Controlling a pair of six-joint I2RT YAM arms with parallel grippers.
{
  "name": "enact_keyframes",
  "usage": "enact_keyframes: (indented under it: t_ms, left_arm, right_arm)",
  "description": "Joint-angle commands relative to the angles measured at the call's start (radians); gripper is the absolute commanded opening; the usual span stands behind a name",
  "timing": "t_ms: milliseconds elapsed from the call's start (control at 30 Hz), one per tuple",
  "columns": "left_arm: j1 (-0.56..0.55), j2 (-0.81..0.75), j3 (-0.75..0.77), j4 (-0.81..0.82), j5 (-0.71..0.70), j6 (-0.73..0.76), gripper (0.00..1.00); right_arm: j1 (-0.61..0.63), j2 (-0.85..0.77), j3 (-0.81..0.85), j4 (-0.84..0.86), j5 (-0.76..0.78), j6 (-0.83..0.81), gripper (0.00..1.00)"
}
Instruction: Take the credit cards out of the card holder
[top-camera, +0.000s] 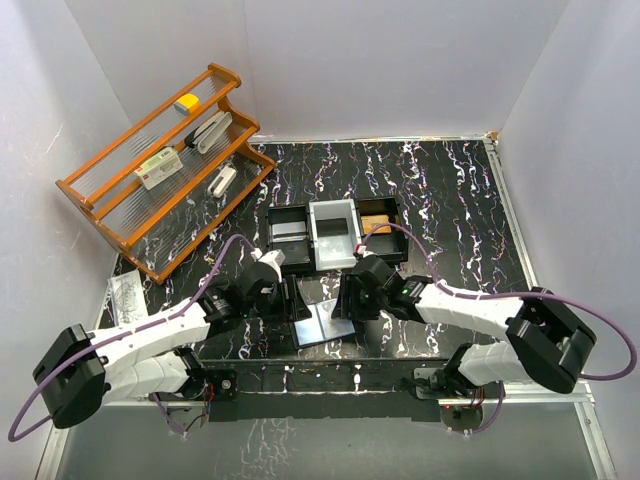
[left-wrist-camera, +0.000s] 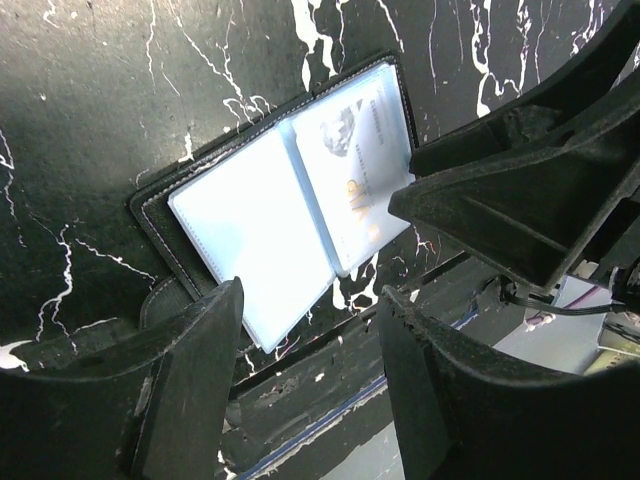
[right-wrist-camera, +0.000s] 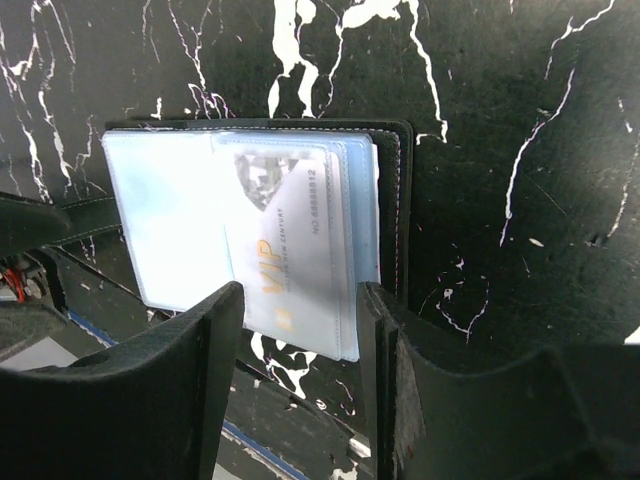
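Observation:
The card holder lies open on the black marbled table between my two grippers, its glossy light blue-grey inside up. In the left wrist view the card holder shows a pale card marked VIP in one clear pocket. In the right wrist view the holder shows the same card. My left gripper is open and empty near the holder's near edge. My right gripper is open, its fingers either side of the VIP pocket's near edge, holding nothing.
A black three-compartment tray stands just behind the holder, with flat items in it. A wooden rack with small items fills the back left. A clear bag lies at the left. The table's front rail is close below.

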Motion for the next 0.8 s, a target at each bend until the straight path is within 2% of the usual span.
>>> enact_keyframes:
  t_ms: [0,233,467,633,767]
  left_arm:
    - [-0.028,0.010,0.006,-0.020,-0.035,-0.018,0.53]
    - [-0.044,0.059,0.024,-0.060,-0.063,-0.005,0.44]
    - [-0.054,0.071,0.007,-0.054,-0.059,-0.012,0.43]
    - [-0.062,0.088,-0.012,-0.033,-0.054,-0.017,0.38]
    - [-0.067,0.094,0.002,-0.087,-0.092,-0.018,0.34]
  right_arm:
    - [0.004,0.022,0.049,0.044,-0.012,-0.011,0.47]
    - [0.004,0.044,0.071,0.034,-0.025,-0.020,0.47]
    - [0.006,0.065,0.084,0.028,-0.045,-0.021,0.46]
    - [0.009,0.073,0.089,0.004,-0.015,-0.018,0.42]
    - [0.020,0.055,0.120,-0.065,0.048,-0.031,0.41]
